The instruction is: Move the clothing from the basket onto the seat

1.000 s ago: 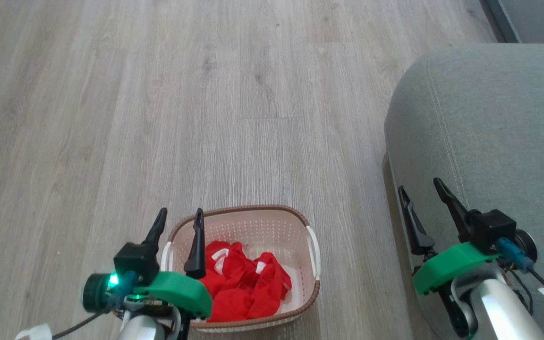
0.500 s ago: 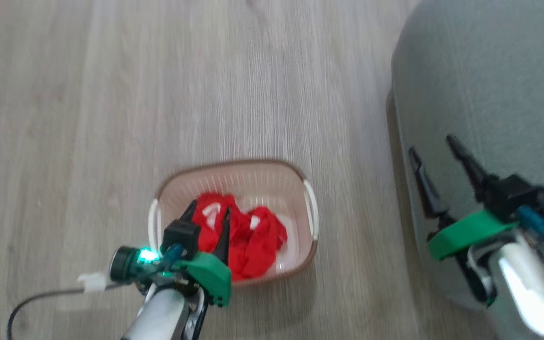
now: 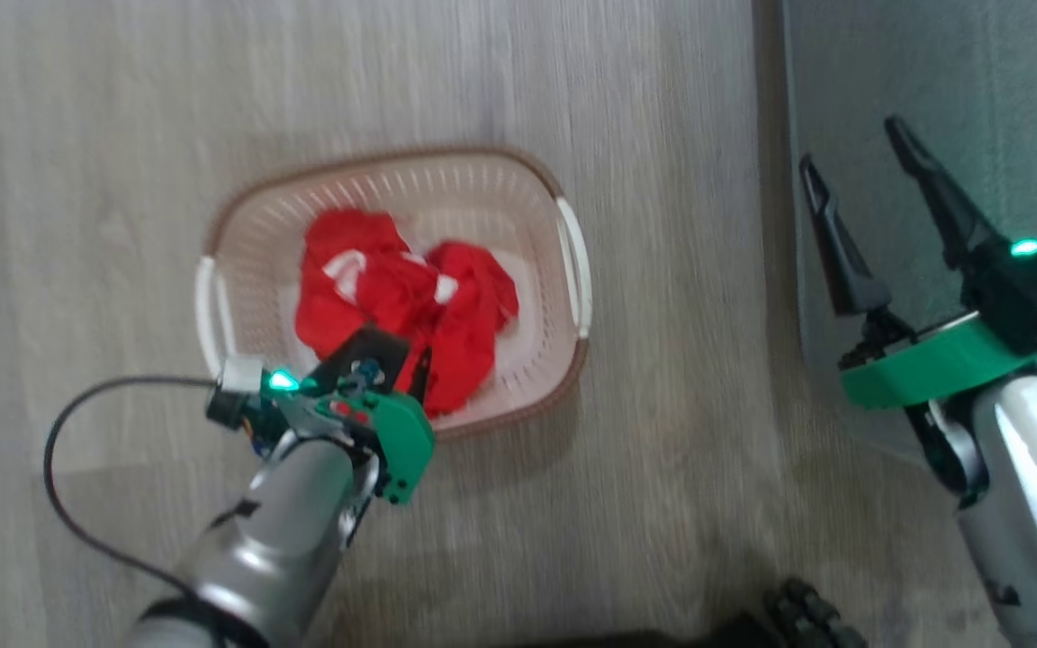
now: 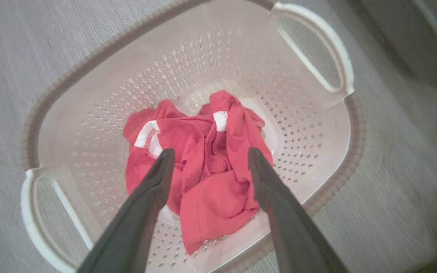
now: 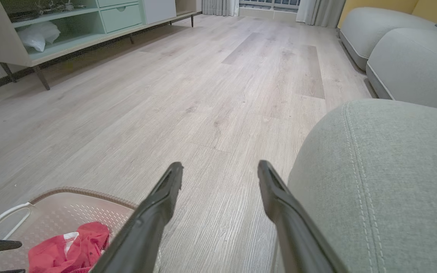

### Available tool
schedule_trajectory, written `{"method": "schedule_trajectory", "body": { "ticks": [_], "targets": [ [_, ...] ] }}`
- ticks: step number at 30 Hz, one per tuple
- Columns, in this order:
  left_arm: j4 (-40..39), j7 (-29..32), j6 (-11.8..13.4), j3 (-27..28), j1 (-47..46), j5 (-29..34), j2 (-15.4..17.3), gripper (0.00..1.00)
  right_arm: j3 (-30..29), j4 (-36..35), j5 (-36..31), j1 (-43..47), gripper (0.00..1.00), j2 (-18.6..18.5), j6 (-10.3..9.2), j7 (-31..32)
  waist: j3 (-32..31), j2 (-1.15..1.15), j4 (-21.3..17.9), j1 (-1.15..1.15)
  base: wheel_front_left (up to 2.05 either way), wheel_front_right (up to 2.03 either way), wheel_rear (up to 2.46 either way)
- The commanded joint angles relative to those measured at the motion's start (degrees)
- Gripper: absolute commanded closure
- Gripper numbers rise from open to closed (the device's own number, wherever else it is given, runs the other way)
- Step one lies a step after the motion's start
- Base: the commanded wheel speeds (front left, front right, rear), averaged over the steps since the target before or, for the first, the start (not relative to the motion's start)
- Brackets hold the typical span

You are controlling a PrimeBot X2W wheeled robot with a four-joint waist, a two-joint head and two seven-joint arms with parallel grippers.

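The left fingers (image 4: 154, 182) are standing apart over the clothing (image 4: 211, 197), heaped in the basket (image 4: 317, 125) between their tips; contact is unclear. The right fingers (image 5: 157, 204) are gaping, empty, the seat (image 5: 385, 170) beside them cut off.

Clothing (image 3: 401, 297) in basket (image 3: 518, 396), left of seat (image 3: 978, 81).

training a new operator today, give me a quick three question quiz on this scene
1. True or false: the clothing lies inside the basket.
2. The left gripper has its fingers: A open over the clothing, B shut on it, C shut and empty.
3. Fill in: the seat stands on the robot's ___ side.
Key: 1 true; 2 A; 3 right.
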Motion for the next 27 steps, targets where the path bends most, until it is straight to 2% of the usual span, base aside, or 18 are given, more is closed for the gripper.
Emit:
{"method": "schedule_trajectory", "body": {
  "ticks": [1,6,12,18,24,27],
  "targets": [
    [1.4,-0.7,-0.5,-0.5,-1.5,-0.7,0.5,0.00,0.8,-2.7,0.2,-0.1,0.00,-1.3,-0.01,-0.5,5.8,0.00,-2.2,-0.02,0.00,0.00,0.00],
    [7.6,1.7,-3.1,-6.5,-7.1,-2.1,0.5,0.00,0.7,-5.3,-0.1,-1.1,0.00,-1.3,-0.01,-0.5,10.4,0.00,-3.4,-0.02,0.00,0.00,0.00],
    [10.8,5.9,-5.6,-11.8,-12.7,-3.2,0.5,0.00,0.5,-7.6,-0.4,-2.3,0.00,-0.9,-0.01,-0.5,15.2,0.00,-4.7,-0.02,0.00,0.00,0.00],
    [14.3,12.1,-6.2,-15.8,-18.8,-3.2,0.5,0.00,0.9,-8.4,-1.6,-3.5,0.00,-0.5,-0.01,-0.5,19.7,0.00,-7.0,-0.02,0.00,0.00,0.00],
    [16.7,19.4,-5.8,-15.6,-21.6,-5.1,0.5,0.00,0.3,-8.4,-0.4,-4.6,0.00,1.8,-0.01,-0.5,22.4,0.00,-9.5,-0.02,0.00,0.00,0.00],
    [17.3,22.0,-5.8,-16.2,-22.3,-4.9,0.5,0.00,0.1,-8.3,-1.2,-4.5,0.00,1.6,-0.01,-0.5,23.0,0.00,-10.1,-0.02,0.00,0.00,0.00]
  ]
}}
